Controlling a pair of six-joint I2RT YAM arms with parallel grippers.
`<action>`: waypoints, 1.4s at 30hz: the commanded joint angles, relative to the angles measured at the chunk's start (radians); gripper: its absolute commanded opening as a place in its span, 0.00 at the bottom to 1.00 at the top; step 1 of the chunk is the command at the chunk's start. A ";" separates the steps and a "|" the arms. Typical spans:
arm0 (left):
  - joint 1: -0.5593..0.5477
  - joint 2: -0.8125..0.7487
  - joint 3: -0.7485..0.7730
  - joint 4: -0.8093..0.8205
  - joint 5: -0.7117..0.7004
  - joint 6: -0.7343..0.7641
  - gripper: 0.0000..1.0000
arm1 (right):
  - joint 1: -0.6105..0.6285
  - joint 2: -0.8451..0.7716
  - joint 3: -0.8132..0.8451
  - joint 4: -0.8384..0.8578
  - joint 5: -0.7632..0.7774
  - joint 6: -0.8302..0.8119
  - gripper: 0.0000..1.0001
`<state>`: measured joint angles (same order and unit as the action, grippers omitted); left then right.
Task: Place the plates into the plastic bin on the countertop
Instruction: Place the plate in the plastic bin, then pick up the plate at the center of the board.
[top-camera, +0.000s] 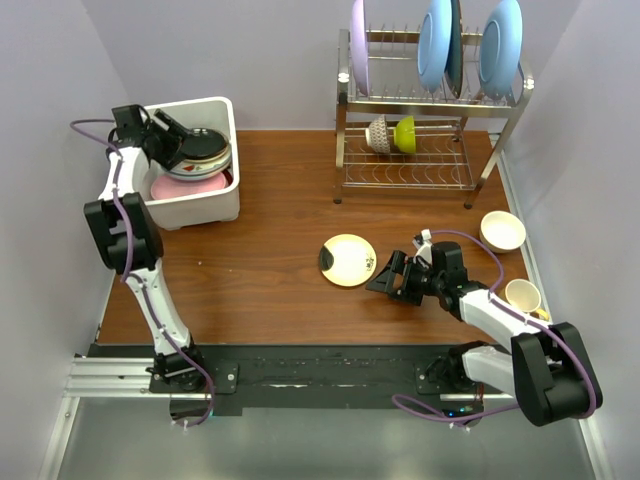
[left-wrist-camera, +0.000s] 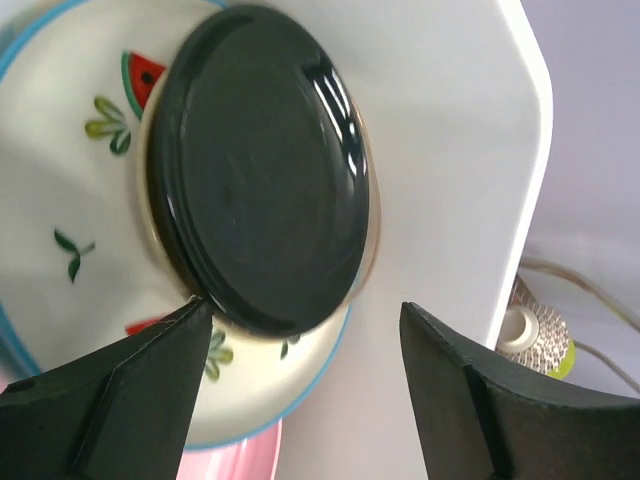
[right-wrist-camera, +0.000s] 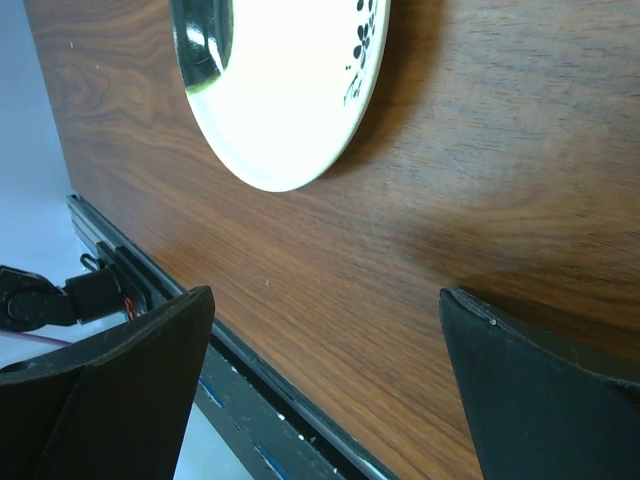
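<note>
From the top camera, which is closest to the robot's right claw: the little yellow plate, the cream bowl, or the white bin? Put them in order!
Starting from the right claw:
1. little yellow plate, nearest, just to the claw's left.
2. cream bowl, farther off on the right side.
3. white bin, farthest, way over at the back left.

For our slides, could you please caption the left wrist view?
Left gripper, jaws open, over the dark glass plate on the fruit-motif plate in the white bin.
</note>
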<state>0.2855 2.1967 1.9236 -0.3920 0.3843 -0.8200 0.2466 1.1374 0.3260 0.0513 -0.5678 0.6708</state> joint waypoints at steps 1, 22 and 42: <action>-0.002 -0.158 -0.083 0.004 0.059 0.059 0.80 | 0.002 -0.025 0.004 -0.007 0.014 0.012 0.99; -0.193 -0.629 -0.474 -0.053 0.048 0.274 0.81 | 0.002 0.047 0.082 -0.061 0.105 0.049 0.98; -0.712 -0.925 -1.051 0.137 -0.231 0.144 0.79 | 0.002 0.318 0.142 0.077 0.123 0.118 0.67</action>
<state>-0.3416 1.2346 0.9005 -0.3481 0.2260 -0.6102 0.2466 1.3964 0.4633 0.1211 -0.5129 0.7837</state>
